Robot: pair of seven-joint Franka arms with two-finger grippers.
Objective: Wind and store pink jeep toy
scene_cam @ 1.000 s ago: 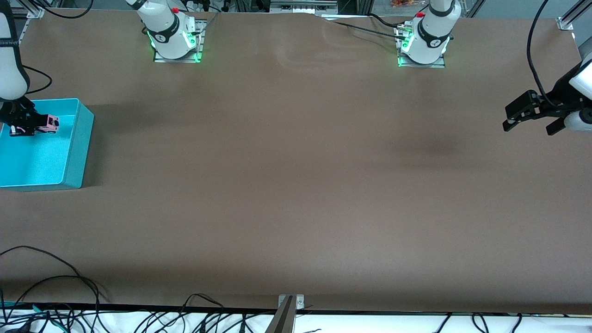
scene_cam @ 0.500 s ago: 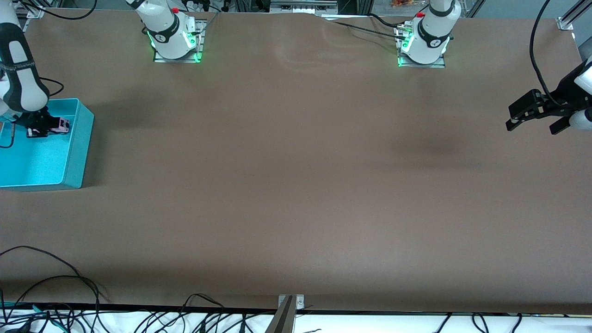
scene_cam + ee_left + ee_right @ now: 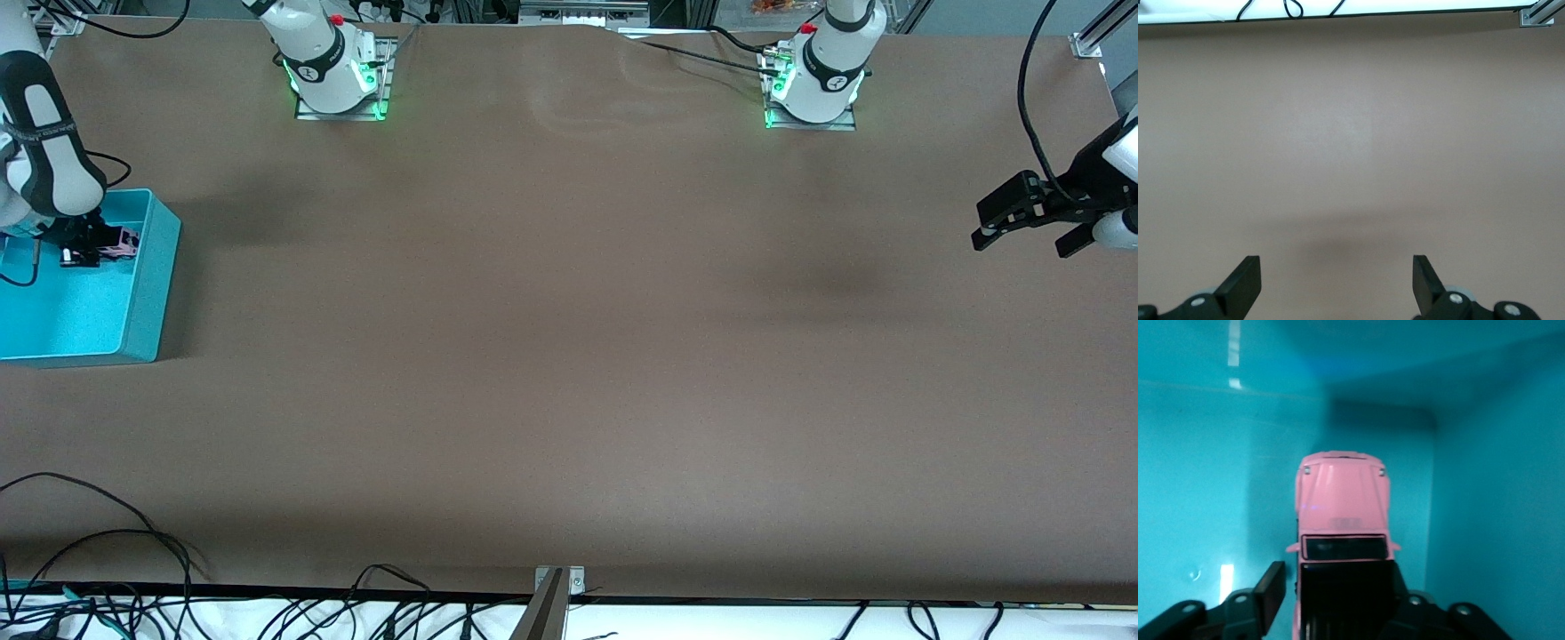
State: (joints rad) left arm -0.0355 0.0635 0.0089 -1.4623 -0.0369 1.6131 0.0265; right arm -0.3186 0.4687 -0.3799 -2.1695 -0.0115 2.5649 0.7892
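Pink jeep toy (image 3: 1341, 513) sits in the turquoise bin (image 3: 142, 302), in the corner nearest the right arm's base, right gripper (image 3: 1338, 600) loosening around its rear; light, rigid, slick — pinch the flanks. Left gripper (image 3: 1337, 283) waits spread wide

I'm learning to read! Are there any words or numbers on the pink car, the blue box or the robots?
None can be read.
Pink jeep toy: no letters or numbers show.
Turquoise bin: plain, no label.
Right arm: a tiny dark marking on its band, too small to read.
Arm bases: small round marks, too small to read.
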